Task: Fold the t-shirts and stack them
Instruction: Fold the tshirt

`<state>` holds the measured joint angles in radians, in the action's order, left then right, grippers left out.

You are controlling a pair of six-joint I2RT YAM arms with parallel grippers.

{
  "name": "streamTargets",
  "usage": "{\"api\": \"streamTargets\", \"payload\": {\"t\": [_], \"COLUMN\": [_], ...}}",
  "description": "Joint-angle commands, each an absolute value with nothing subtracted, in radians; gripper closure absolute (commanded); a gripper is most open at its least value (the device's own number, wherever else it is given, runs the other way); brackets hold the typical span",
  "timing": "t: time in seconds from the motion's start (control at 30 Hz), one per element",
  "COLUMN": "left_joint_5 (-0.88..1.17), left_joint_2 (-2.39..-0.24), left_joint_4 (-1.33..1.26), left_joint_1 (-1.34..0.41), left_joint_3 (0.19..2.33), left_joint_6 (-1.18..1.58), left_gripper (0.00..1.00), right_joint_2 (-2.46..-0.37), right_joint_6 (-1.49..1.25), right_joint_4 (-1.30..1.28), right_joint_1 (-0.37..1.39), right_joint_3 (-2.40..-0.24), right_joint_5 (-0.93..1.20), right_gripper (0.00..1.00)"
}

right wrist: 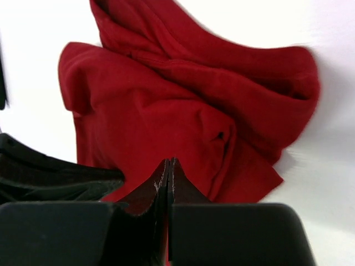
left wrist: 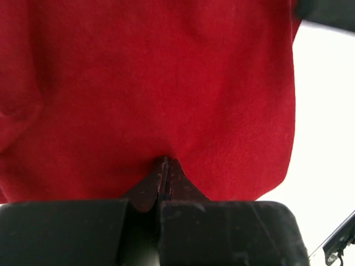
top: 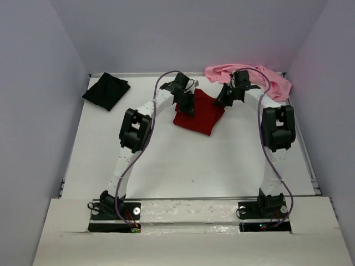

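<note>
The left gripper [top: 187, 106] sits over the left part and the right gripper [top: 223, 98] at the right edge of the dark red t-shirt [top: 199, 119], which lies on the white table [top: 183, 166] just below and between them. The black t-shirt [top: 106, 91] lies folded well off to the left of the left gripper, near the far-left corner. The light pink t-shirt [top: 274, 83] is bunched just behind and to the right of the right gripper, by the back wall.

Only the top view shows all 3 shirts; each wrist camera sees just the red one.

In the left wrist view, the left gripper [left wrist: 165, 169] has its 2 fingers pressed together, tips at the hem of the red shirt [left wrist: 166, 83], which spreads smooth ahead of them. Bare table [left wrist: 327, 138] shows to the right.

In the right wrist view, the right gripper [right wrist: 169, 170] also has its fingers together. Ahead of it the red shirt [right wrist: 183, 105] looks rumpled, with folds and a rolled edge that the top view does not show.

Whether either pair pinches cloth cannot be told.
</note>
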<state>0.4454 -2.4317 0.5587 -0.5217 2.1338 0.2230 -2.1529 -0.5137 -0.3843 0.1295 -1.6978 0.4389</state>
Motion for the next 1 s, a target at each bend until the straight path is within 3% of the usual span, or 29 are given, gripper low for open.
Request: {"api": "streamTargets", "payload": {"t": [0.0, 0.6, 0.97], "left_joint_5": [0.433, 0.245, 0.186], "left_joint_2": [-2.418, -2.422, -2.373], "left_joint_4": [0.583, 0.774, 0.778], "left_joint_1": [-0.512, -0.517, -0.603], "left_joint_3": [2.200, 2.128, 1.872], "left_joint_6": [0.201, 0.215, 0.239], "left_gripper": [1.00, 1.00, 1.00], "right_joint_2": [-2.193, -2.263, -2.272], "right_joint_6": [-0.529, -0.495, -0.404], "right_joint_4": [-0.397, -0.466, -0.606], "right_joint_1": [0.164, 0.209, 0.261], "right_joint_3": [-1.767, -1.749, -1.808], "right_joint_5": [0.471, 0.411, 0.385], "right_gripper": [1.00, 1.00, 1.00]}}
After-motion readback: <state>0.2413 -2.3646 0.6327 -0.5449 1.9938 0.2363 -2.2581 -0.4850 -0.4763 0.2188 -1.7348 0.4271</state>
